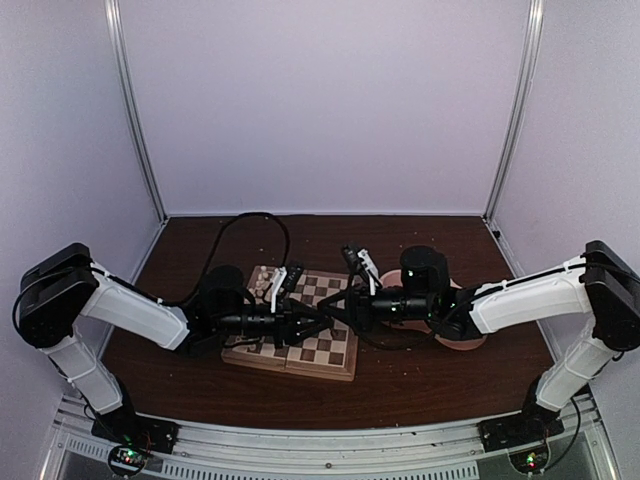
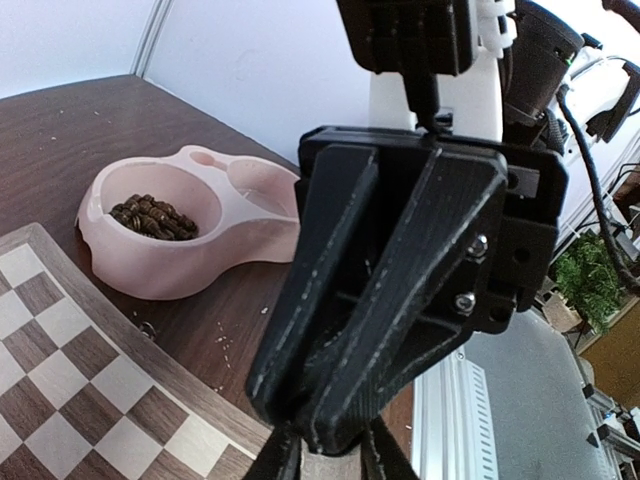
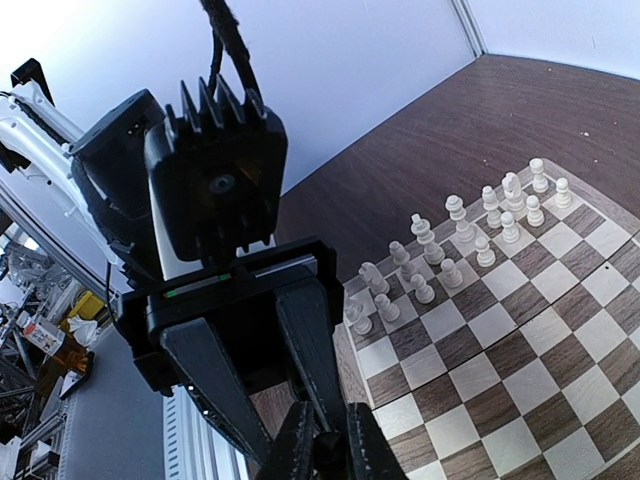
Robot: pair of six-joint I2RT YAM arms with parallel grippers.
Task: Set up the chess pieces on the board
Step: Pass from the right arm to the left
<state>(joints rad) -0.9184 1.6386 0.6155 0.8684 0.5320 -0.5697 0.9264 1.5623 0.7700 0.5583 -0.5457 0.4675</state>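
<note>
Now | left hand (image 1: 316, 322), right hand (image 1: 334, 315) tip-to-tip above board (image 1: 335, 353) | grip: cannot tell

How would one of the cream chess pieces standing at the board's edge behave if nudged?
Probably tips easily: each cream piece is tall and slim on a narrow base. Standing in two close rows on the board, a falling one would likely knock neighbours. Small and seemingly wooden, it is probably light.
</note>
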